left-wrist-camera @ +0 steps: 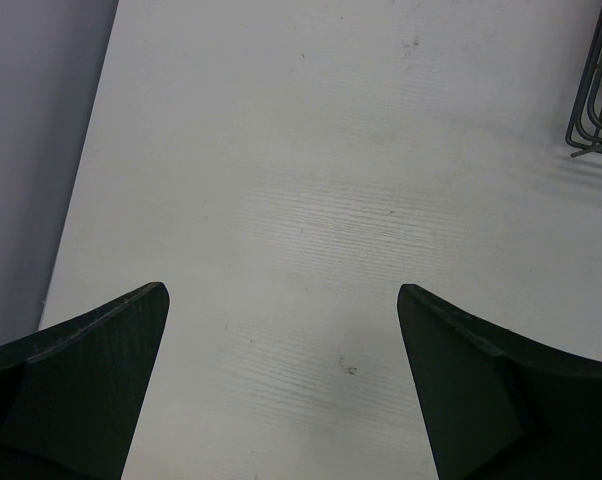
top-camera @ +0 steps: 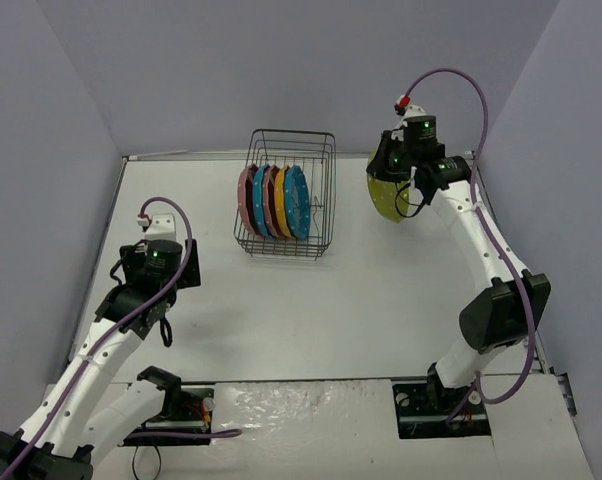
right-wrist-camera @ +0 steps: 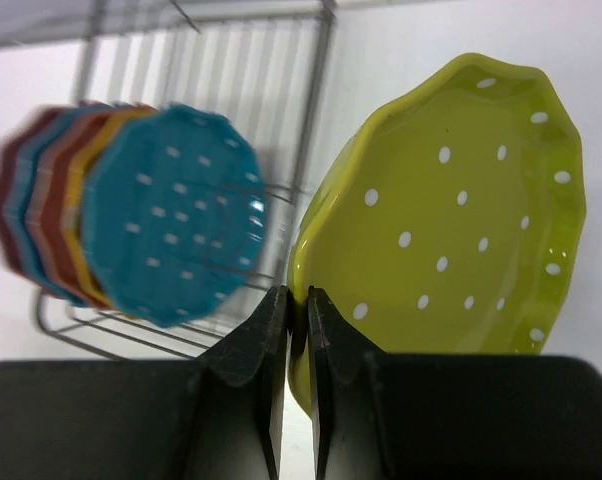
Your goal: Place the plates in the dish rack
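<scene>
The black wire dish rack (top-camera: 323, 190) stands at the back middle of the table with several dotted plates on edge inside: pink, blue, pink, orange and blue (top-camera: 297, 202). My right gripper (top-camera: 401, 170) is shut on the rim of the lime green plate (top-camera: 386, 195) and holds it in the air to the right of the rack. In the right wrist view the green plate (right-wrist-camera: 451, 220) stands beside the rack's wall (right-wrist-camera: 316, 130), with the racked plates (right-wrist-camera: 171, 220) to its left. My left gripper (top-camera: 159, 300) is open and empty over bare table; its view shows the rack's corner (left-wrist-camera: 596, 110).
Grey walls enclose the white table (top-camera: 381, 290) on the left, back and right. The arm bases and mounting plates sit along the near edge.
</scene>
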Controlling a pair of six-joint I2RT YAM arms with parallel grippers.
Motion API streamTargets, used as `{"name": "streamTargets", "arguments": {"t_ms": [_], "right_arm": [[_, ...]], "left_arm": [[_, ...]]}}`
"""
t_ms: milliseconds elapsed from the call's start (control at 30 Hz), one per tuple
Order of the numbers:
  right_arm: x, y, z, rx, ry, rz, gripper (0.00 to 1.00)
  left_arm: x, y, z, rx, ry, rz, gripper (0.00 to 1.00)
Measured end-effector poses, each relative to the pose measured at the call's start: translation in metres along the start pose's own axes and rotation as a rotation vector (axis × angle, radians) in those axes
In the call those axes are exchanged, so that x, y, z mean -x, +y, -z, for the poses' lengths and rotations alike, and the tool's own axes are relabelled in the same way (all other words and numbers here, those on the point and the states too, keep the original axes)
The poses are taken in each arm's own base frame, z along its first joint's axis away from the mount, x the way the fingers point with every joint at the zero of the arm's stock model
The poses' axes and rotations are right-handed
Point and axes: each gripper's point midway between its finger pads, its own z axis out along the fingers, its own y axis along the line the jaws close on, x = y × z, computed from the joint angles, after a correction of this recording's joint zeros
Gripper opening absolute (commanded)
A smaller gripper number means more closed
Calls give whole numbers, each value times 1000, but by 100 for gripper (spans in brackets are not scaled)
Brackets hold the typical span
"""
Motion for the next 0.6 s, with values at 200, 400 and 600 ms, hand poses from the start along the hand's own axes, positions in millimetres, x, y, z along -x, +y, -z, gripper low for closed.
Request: {"name": "streamTargets", "arguments": {"t_ms": [200,400,600], "right_arm": [[57,62,25,212,-144,-82,0],[84,134,30,437,-250,-158,0],[78,180,10,620,-265,-260,0]], "left_arm": [[0,0,0,0,-1,0,97],[0,1,0,4,-2,-2,97],[3,3,3,3,-18,5,97]]}}
